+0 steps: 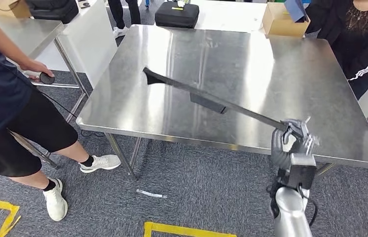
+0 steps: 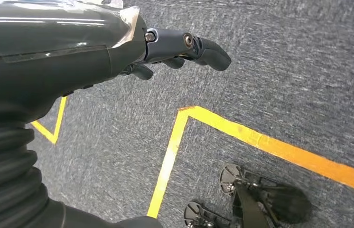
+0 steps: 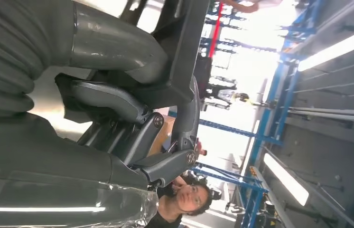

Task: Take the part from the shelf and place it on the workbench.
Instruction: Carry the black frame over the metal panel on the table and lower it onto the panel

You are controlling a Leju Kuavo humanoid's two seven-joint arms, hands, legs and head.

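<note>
A long, thin black part [image 1: 206,96] stretches across the steel workbench [image 1: 123,113] from its wider end near the table's middle left to its near right. My right hand [image 1: 292,140] grips its near end at the workbench's front edge. In the right wrist view the fingers [image 3: 165,161] wrap around the dark part [image 3: 184,57]. Whether the part touches the tabletop I cannot tell. My left hand [image 2: 175,47] hangs over the grey carpet with its fingers open and nothing in it.
A person in dark shorts [image 1: 4,98] stands at the left, a hand on a black puck [image 1: 47,78]. Another person [image 1: 359,34] sits at the far right corner. A cardboard box [image 1: 283,20] and a black case [image 1: 177,15] lie beyond the workbench. Yellow floor tape [image 1: 182,229] marks the carpet.
</note>
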